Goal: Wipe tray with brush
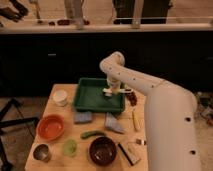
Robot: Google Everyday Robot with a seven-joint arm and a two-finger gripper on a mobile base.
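Tray (95,95) wiping is judged to be under way: the green tray sits at the table's far edge, toward twelve o'clock, and the gripper (111,91) hangs over its three-o'clock end, just inside the rim. A pale, slender object — taken to be the brush (121,91) — is seen at the gripper, pointing toward three o'clock across the rim. Whether the jaws are clamped on it cannot be told. For a good wipe, the bristles should be kept pressed lightly on the tray floor and drawn toward nine o'clock in overlapping passes — the raised sides being avoided. Blue-grey cloths (83,117) at six o'clock should be left undisturbed.
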